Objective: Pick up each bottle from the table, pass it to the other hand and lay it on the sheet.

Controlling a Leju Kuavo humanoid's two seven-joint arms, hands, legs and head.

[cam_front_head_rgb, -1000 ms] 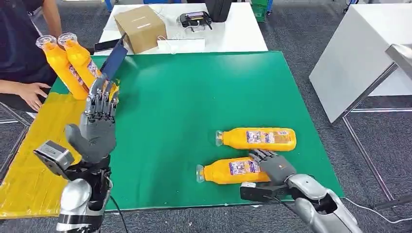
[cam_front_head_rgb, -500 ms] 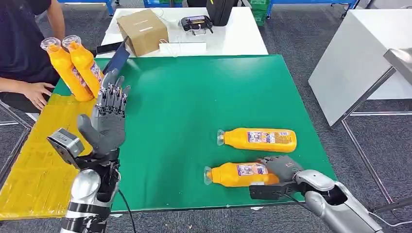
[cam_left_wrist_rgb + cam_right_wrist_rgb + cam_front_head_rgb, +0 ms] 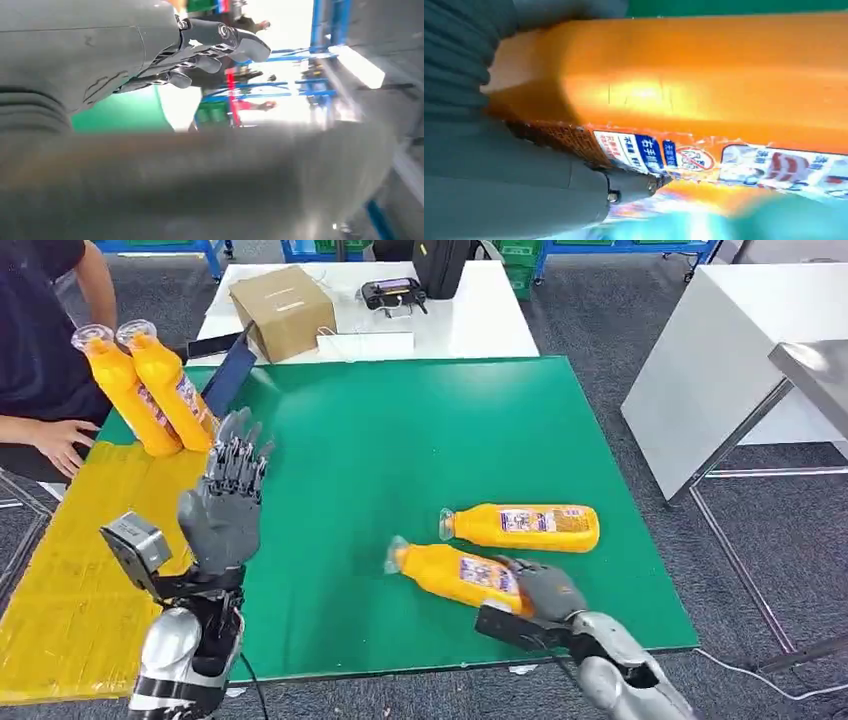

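Note:
My right hand (image 3: 543, 590) grips an orange bottle (image 3: 450, 575) near the green mat's front edge; its neck is tilted up and points left. The right wrist view shows that bottle (image 3: 704, 95) close up, with my fingers (image 3: 574, 195) wrapped around it. A second orange bottle (image 3: 522, 527) lies flat on the mat just behind it. Two more orange bottles (image 3: 150, 390) stand on the yellow sheet (image 3: 70, 590) at the far left. My left hand (image 3: 225, 502) is raised over the mat's left part, fingers spread and holding nothing. In the left wrist view my left-hand fingers (image 3: 210, 47) are extended.
A person (image 3: 45, 350) stands at the far left with a hand (image 3: 62, 440) by the yellow sheet. A dark tablet (image 3: 228, 375) leans at the mat's back left corner. Behind, a white table (image 3: 470, 320) carries a cardboard box (image 3: 283, 310). A white cabinet (image 3: 740, 370) stands right.
My right hand has lifted the near bottle off the mat and swung its neck up and to the left. My left hand has stayed raised and spread. The camera has shifted slightly.

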